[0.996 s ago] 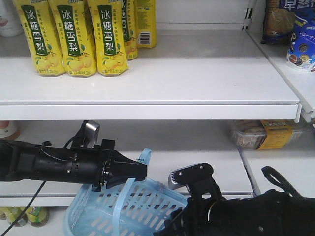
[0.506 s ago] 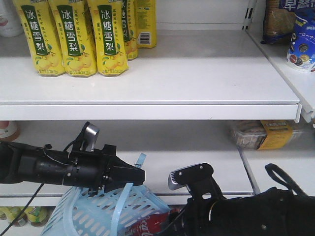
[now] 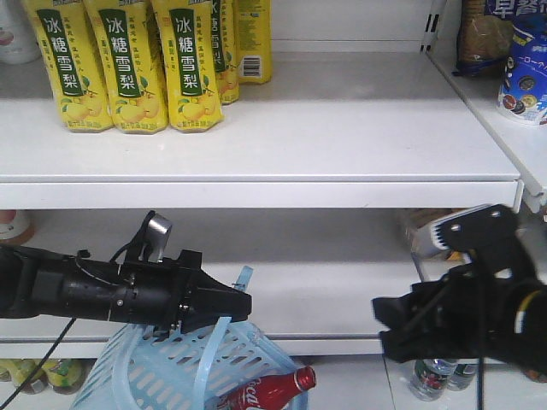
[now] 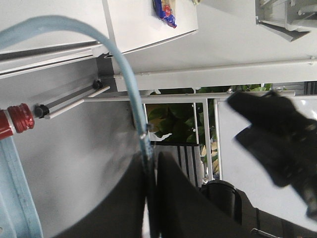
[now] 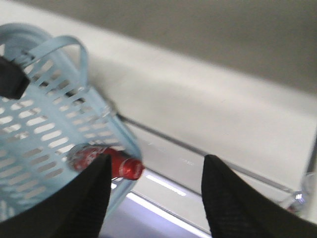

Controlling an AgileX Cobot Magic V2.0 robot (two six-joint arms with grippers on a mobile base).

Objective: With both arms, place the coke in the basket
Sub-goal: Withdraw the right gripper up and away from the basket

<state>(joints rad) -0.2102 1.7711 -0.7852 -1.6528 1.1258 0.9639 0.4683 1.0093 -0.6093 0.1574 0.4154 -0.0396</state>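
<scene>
The coke lies on its side in the pale blue basket, its red cap sticking out over the right rim. My left gripper is shut on the basket's thin blue handle, and the basket hangs below it. In the left wrist view the handle runs down between the closed jaws of my left gripper; the coke cap shows at the left edge. My right gripper is to the right of the basket, open and empty. The right wrist view shows my right gripper, the coke and the basket.
Yellow drink bottles stand on the upper white shelf, with snack bags at the far right. A packaged box sits on the lower shelf behind my right arm. Small bottles stand below the lower shelf.
The coke came into the basket and my right gripper let it go, then rose up and away to the right. The basket dropped a little, then held still with the left arm.
</scene>
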